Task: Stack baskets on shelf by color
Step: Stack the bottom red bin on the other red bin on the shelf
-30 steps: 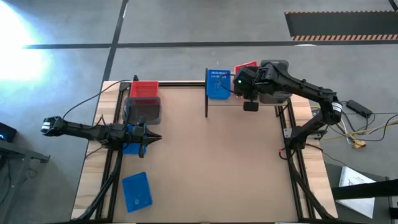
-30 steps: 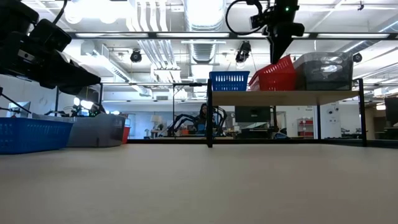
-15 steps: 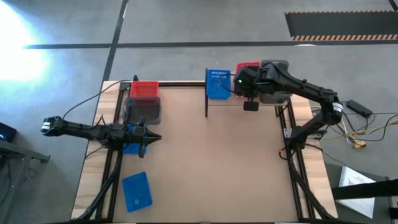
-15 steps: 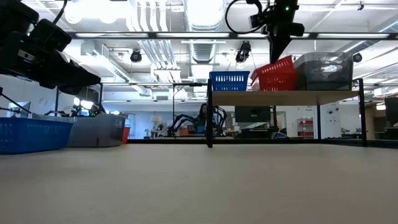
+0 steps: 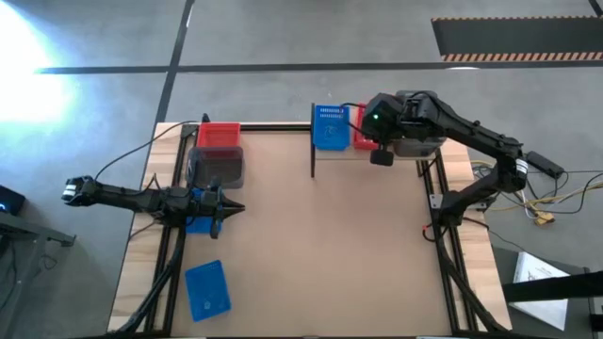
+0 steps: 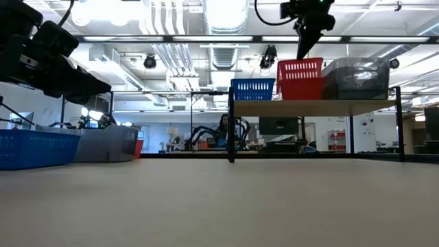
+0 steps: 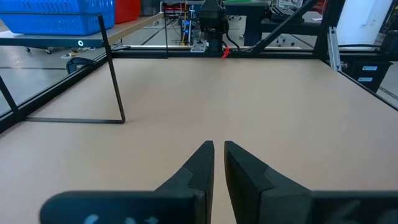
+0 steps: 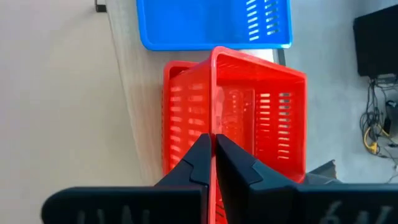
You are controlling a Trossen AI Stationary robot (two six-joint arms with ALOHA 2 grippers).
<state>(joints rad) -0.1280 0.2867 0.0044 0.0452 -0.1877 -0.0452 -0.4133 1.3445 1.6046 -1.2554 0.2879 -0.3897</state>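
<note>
Risky bit imo: the right gripper (image 8: 214, 155), jaws pinched shut on the wall of the red perforated plastic basket (image 6: 300, 71) on the light wooden shelf (image 6: 312, 108) at upper right of the low view, could yank it into the blue slotted basket (image 6: 252, 88) just beside, grey tub (image 6: 357, 77) hemming the other side, while the left gripper (image 7: 217, 168), closed on nothing, idles over open tabletop.

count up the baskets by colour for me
blue baskets: 3
red baskets: 3
grey baskets: 2
total: 8
</note>
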